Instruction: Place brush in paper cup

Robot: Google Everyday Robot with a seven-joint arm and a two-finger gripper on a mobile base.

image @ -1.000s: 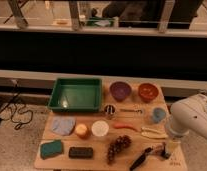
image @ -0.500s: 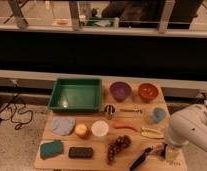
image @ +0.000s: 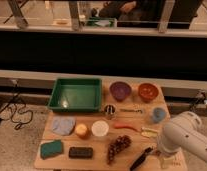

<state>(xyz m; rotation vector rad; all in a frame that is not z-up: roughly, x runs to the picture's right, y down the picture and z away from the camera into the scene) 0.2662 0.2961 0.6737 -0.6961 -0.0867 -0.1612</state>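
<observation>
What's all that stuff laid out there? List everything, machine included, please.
tray: one, green, back left
purple bowl: one, purple, back
orange bowl: one, orange, back right
metal cup: one, shiny, centre
blue cup: one, light blue, right
utensils: several, mixed, right of centre
paper cup: one, white, middle
fruit: one, orange, beside paper cup
cloth: one, blue-grey, left
sponge: one, teal, front left
block: one, black, front
grapes: one bunch, dark, front
brush: one, black, front right
arm: one, white, right
gripper: one, open, by brush's end
</observation>
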